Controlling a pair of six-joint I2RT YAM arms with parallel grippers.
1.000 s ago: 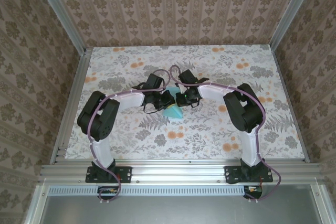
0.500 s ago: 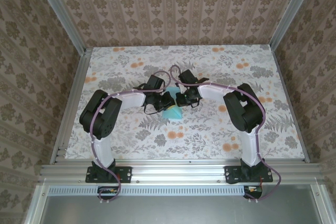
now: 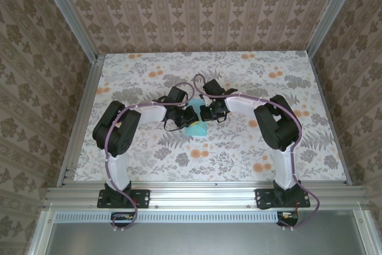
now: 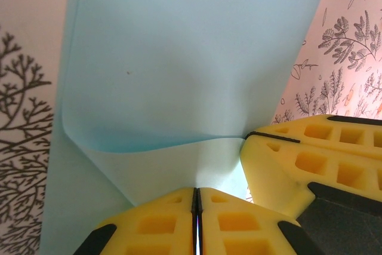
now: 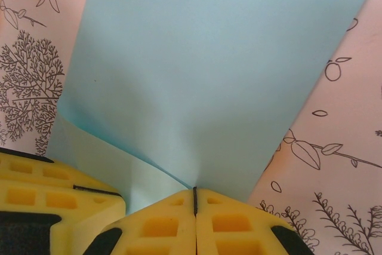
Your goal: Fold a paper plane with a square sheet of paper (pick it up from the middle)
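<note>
Currently I have both claws meeting over the middle of the table (image 3: 250,153), well clear of every edge; the left claw (image 4: 196,194) is slightly open at a raised fold of the blue paper (image 4: 179,70); the right claw (image 5: 195,192) is pinched on the same paper just beside it, tips nearly touching the left one's; from above, the paper spreads out from under both claws toward the table's near edge.
</note>
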